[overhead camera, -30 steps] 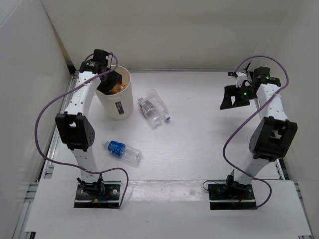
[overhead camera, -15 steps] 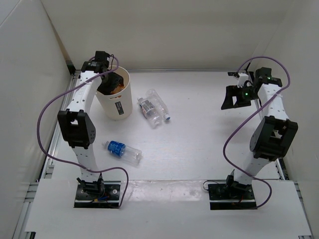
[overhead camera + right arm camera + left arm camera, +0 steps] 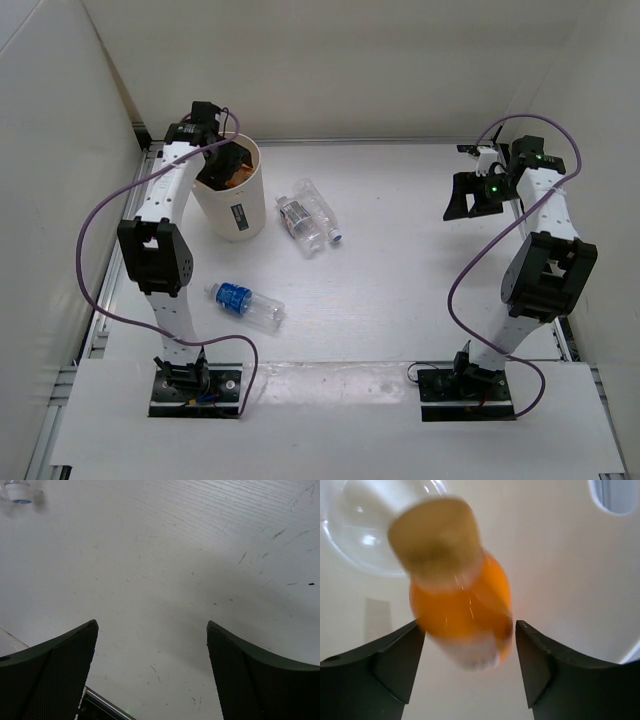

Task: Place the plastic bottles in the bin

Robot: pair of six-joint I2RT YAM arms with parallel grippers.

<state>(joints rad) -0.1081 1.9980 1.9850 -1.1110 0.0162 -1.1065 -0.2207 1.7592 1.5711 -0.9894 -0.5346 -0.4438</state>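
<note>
My left gripper (image 3: 222,160) hangs over the mouth of the cream-white bin (image 3: 238,212). In the left wrist view its jaws (image 3: 470,626) stand open, and the short orange bottle (image 3: 460,605) is blurred between and beyond them, inside the bin (image 3: 560,555). Orange shows inside the bin from above (image 3: 236,179). A clear bottle with a blue label (image 3: 245,302) lies on the table near the left arm. Two clear bottles, one with a dark-and-white label and one with no label to be seen, lie side by side right of the bin. My right gripper (image 3: 468,196) is open and empty at the far right.
White walls close in the table (image 3: 400,260) on the left, back and right. The right wrist view shows bare scuffed table (image 3: 165,570), a blue-and-white bottle cap (image 3: 20,490) at its top left corner and the table's edge with a metal rail at the bottom left. The left arm's purple cable (image 3: 95,225) loops near the left wall.
The left arm's elbow has shifted slightly toward the bin; its gripper stays over the bin mouth. The right arm and the bottles on the table have not moved.
</note>
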